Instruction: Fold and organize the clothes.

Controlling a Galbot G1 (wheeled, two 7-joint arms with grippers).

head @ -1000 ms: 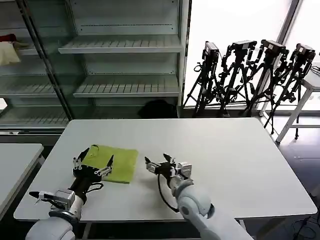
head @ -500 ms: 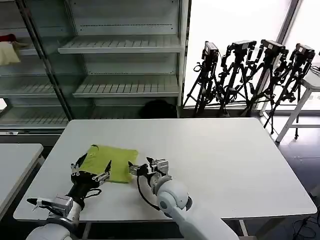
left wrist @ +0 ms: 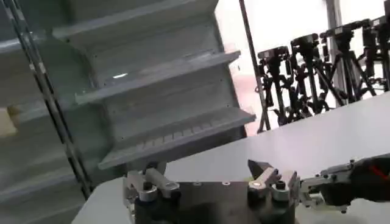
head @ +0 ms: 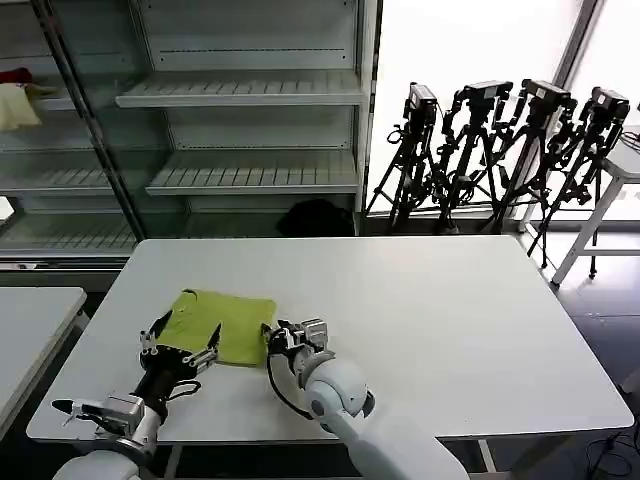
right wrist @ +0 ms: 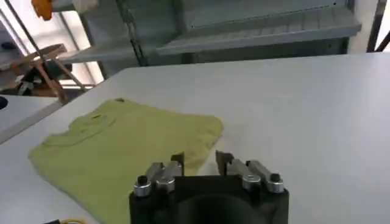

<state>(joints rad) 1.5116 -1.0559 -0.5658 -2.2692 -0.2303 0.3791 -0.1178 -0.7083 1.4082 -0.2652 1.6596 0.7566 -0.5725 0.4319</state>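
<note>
The clothes, a lime yellow-green T-shirt, lie folded into a flat rectangle on the left part of the white table. My left gripper hovers at the shirt's near-left corner, fingers spread wide and empty; in the left wrist view its own jaws stand apart, and the right gripper shows beyond them. My right gripper is at the shirt's near-right edge. In the right wrist view its gripper is open, just short of the shirt, with nothing between the fingers.
Empty metal shelving stands behind the table, with a cream-and-red cloth bundle on a shelf at far left. Camera tripods line the back right. A second table sits to the left.
My right gripper has moved left across the table up to the shirt's near-right edge. The left gripper has drawn back slightly toward the front edge, still open.
</note>
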